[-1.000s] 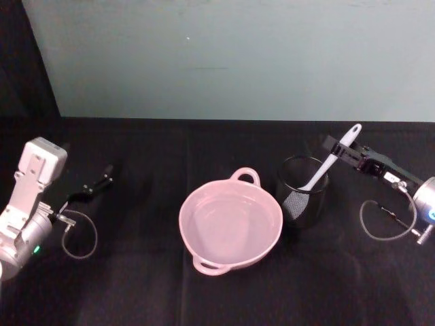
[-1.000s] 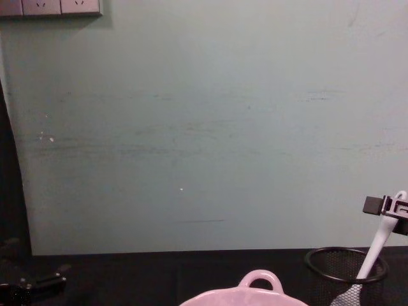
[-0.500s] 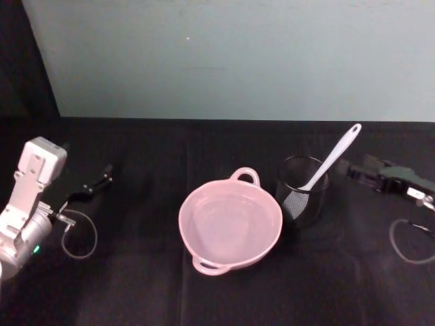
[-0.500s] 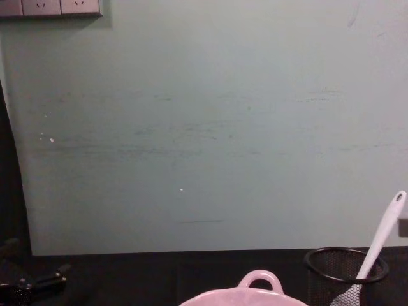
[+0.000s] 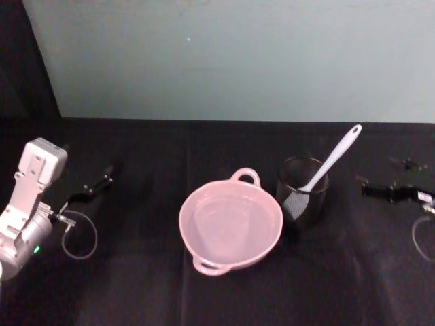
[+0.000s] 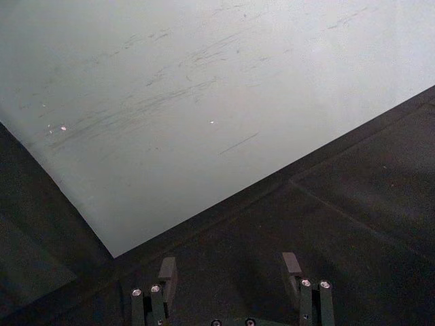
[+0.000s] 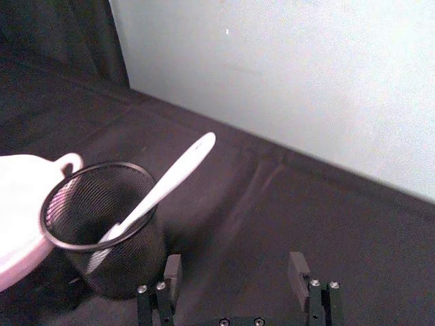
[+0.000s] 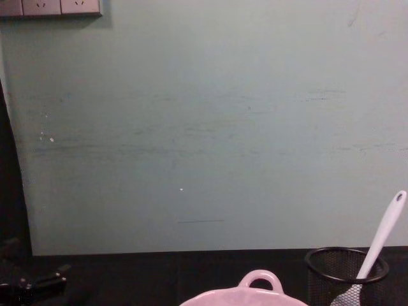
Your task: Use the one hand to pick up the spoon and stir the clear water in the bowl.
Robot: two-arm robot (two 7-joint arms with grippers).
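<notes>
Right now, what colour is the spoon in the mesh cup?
White; the spoon shows best in the right wrist view.

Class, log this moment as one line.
right gripper: open, beside mesh cup | spoon: in cup, unheld | bowl: unstirred | left gripper: parked, open

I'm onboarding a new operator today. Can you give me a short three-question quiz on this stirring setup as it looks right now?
1. True or false: the spoon lies in the bowl.
2. Which gripper is nearer the black mesh cup? A) left gripper B) right gripper
3. Fill in: the right gripper's fingers are ____ and hold nothing.

Key: 1. False, it stands leaning in the mesh cup. 2. B. 3. open.
</notes>
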